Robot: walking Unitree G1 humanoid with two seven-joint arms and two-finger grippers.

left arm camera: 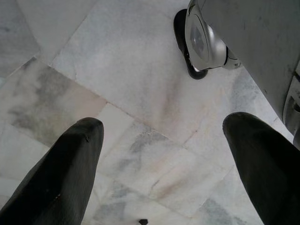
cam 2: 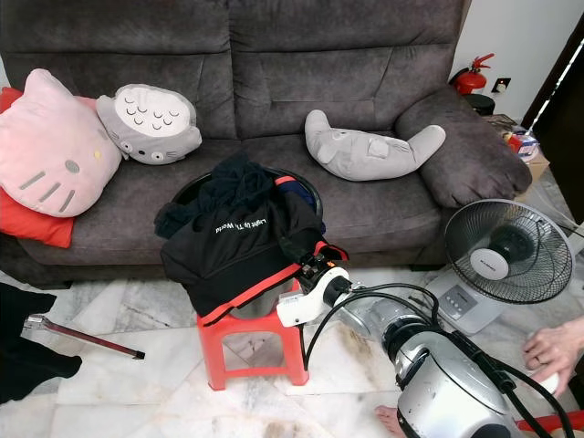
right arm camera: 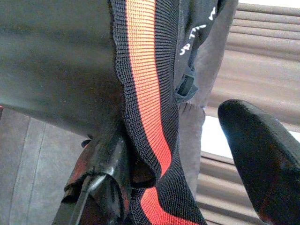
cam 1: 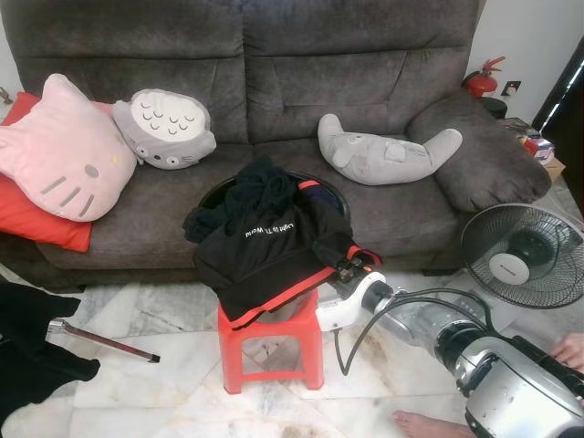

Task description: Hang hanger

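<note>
The right end effector (cam 1: 351,271) sits at the black jacket's (cam 1: 265,251) hem, at the four o'clock edge of the red stool (cam 1: 271,351), fingers spread, gripping nothing. Closing here could drag the heap off. The right wrist view reveals the orange-striped hem (right arm camera: 150,117) between them. No hanger identifiable. The left end effector (left arm camera: 164,168) hangs open above the floor
</note>
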